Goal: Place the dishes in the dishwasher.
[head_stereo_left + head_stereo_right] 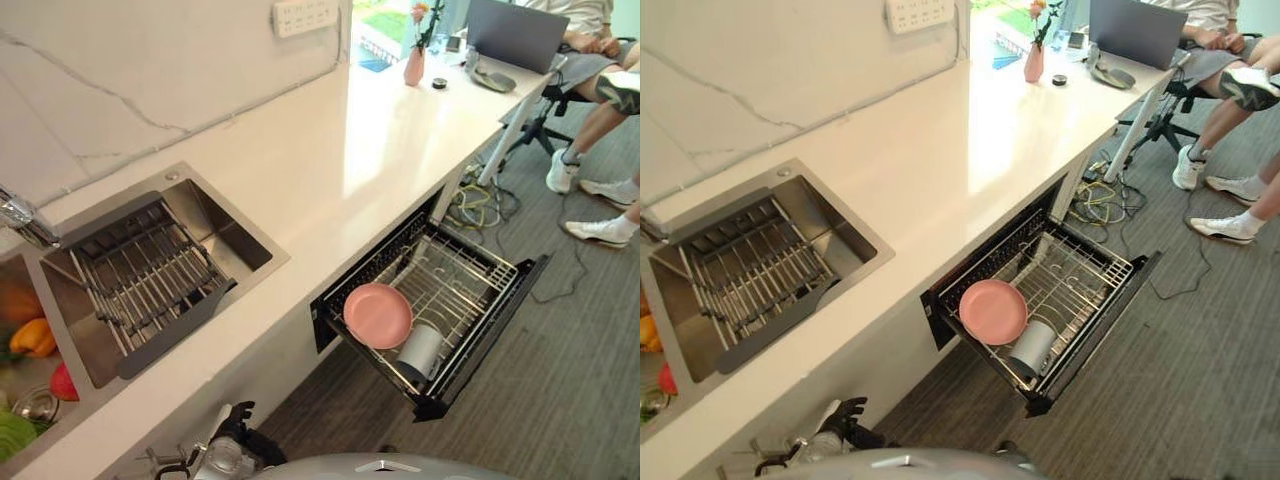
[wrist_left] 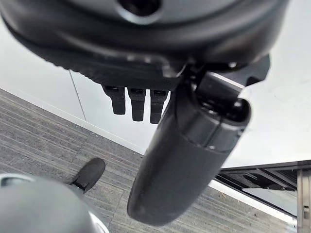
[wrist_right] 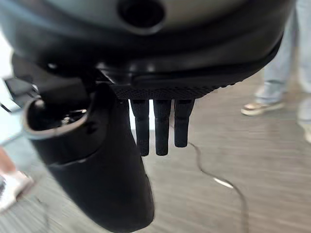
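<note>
Left robot hand (image 2: 160,145) hangs empty, fingers straight and relaxed; right robot hand (image 3: 121,160) likewise. At 4 o'clock, below the tabletop (image 1: 330,150), the open dishwasher (image 1: 480,320) rack holds a pink plate (image 1: 378,315) touching a white cup (image 1: 420,350).

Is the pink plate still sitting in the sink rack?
No, the pink plate lies in the open dishwasher rack beside a grey cup.

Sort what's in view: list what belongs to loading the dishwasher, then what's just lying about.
Job:
pink plate
grey cup
dishwasher rack
left hand and right hand, both empty

Lying about:
sink drainer rack
pink vase
laptop
</note>
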